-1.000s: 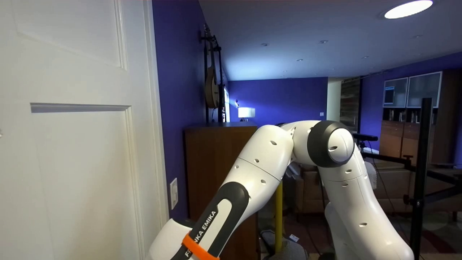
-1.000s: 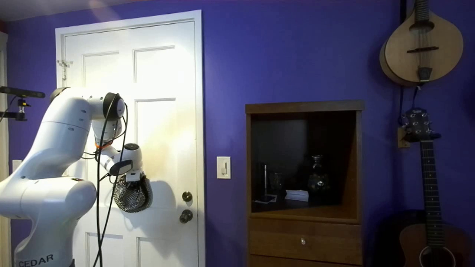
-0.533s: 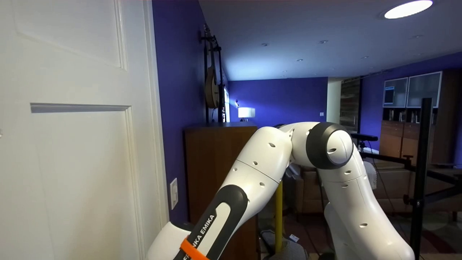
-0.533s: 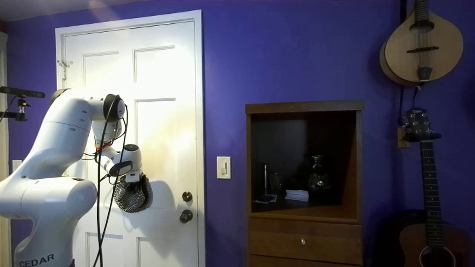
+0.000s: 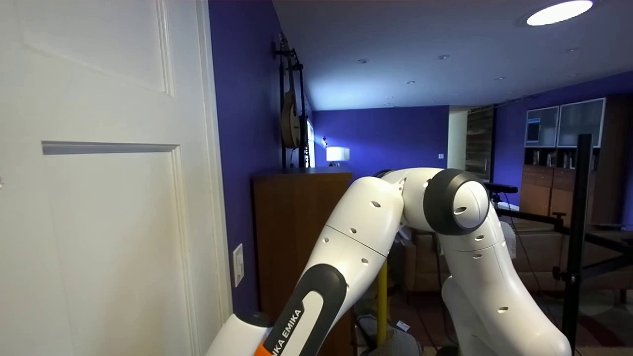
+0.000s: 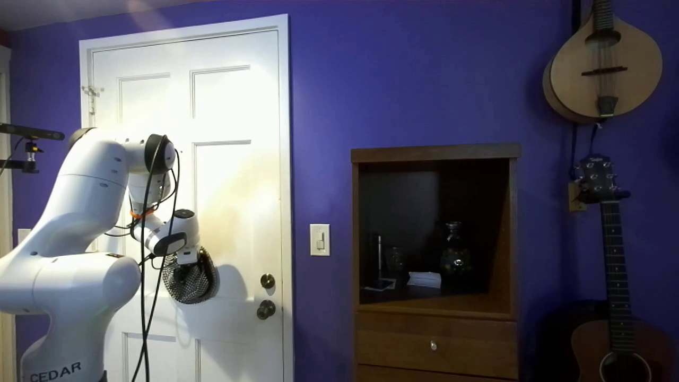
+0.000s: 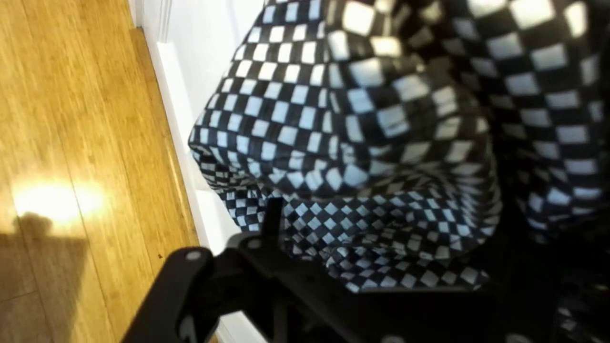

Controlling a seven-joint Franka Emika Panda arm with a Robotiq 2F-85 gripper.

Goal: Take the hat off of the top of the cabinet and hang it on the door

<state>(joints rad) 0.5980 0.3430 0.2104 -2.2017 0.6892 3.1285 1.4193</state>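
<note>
My black gripper (image 7: 393, 224) is right at a soft cloth hat (image 7: 352, 152) covered in black and white checks. In the wrist view the hat fills most of the space ahead of my jaws and sags in between them. Its squares are crisp and even on the smoother part away from my jaws; nearer in, the cloth crumples into thick folds, where the checks bend, tilt into diamonds and curl around a dark hollow. Toward the top of that view it blurs, and one side sinks into shadow. In an exterior view the pattern blends into a silvery speckle, and the hat looks like a rounded pouch, its lower part reaching below my jaws.

My jaws look spread: one finger (image 7: 272, 216) stands well out to the side, with bunched cloth between it and a dark area where the opposite finger is lost.

Behind the hat and my jaws is a white panelled door (image 6: 223, 185) with a soft shadow on it; whether hat and door touch, I cannot tell. To one side of my jaws and lower is a round metal knob (image 6: 266, 309). Farther off on that side stands a brown wooden cabinet (image 6: 398, 339). Well beyond my jaws lies a honey-coloured wood floor (image 7: 71, 119).
</note>
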